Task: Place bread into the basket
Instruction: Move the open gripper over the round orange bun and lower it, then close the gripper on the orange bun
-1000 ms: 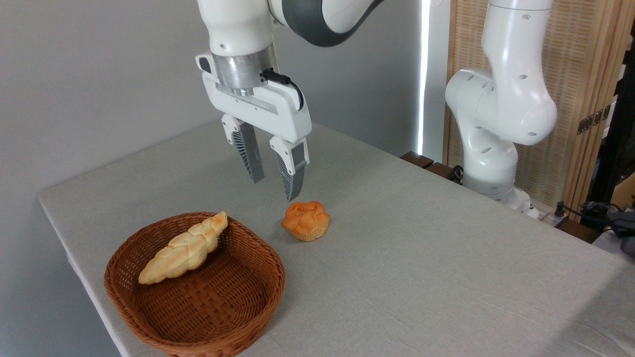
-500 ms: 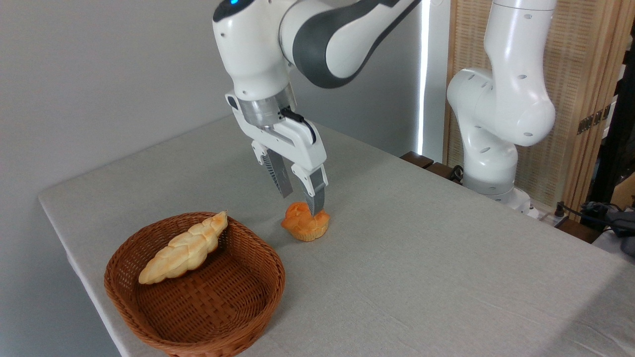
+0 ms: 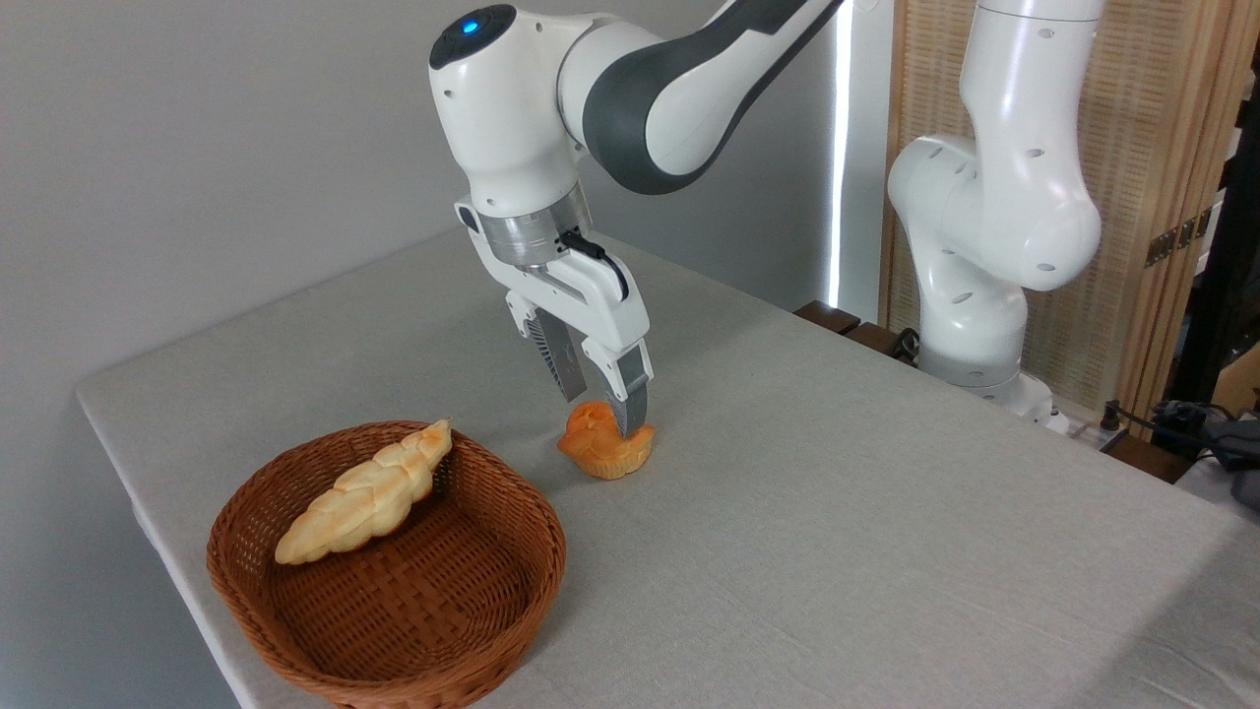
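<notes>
My jaws (image 3: pixel 602 414) hang just above the middle of the frame, tilted a little so that they point down and to the right, and they stand fully open, one finger on either side of the top of the bun (image 3: pixel 605 452). The nearer finger (image 3: pixel 632 399) lies in front of the bun's upper right lobes and hides part of them; the farther finger (image 3: pixel 561 359) comes down behind its upper left edge. Whether either pad is pressing on the crust I cannot tell from this angle. The bun is orange-golden with a knotted, lobed top and a paler ridged base, and it sits upright on the grey cloth of the desk (image 3: pixel 837 532), a little left of the frame's centre. To its lower left, near but not touching, is the round reddish-brown wicker basket (image 3: pixel 512 591), close to the desk's near left edge. Inside the basket a long pale braided loaf (image 3: pixel 366 494) lies slantwise, its upper tip propped on the far rim and its lower end down against the left wall. My white arm (image 3: pixel 630 89) bends in from the top of the frame, with a blue light on the joint above the wrist. At the right of the frame the arm's base column (image 3: pixel 994 217) stands at the desk's far edge, before a slatted wooden screen (image 3: pixel 1162 148).
</notes>
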You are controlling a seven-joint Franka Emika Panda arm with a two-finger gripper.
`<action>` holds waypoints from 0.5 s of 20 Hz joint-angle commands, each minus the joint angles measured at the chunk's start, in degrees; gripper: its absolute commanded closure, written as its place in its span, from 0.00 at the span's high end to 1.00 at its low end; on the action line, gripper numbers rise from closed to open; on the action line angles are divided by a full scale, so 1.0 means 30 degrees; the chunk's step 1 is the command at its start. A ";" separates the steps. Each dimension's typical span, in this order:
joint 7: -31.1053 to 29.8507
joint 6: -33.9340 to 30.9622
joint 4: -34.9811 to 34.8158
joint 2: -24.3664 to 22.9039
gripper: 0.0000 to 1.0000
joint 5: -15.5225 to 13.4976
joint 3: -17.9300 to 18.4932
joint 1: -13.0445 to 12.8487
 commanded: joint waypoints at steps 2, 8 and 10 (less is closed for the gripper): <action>0.0412 0.0451 -0.0184 0.0384 1.00 0.0118 0.0043 -0.0127; 0.0441 0.0889 -0.0184 0.0590 1.00 0.0352 0.0043 -0.0098; 0.0441 0.0949 -0.0184 0.0766 1.00 0.0353 0.0043 -0.0098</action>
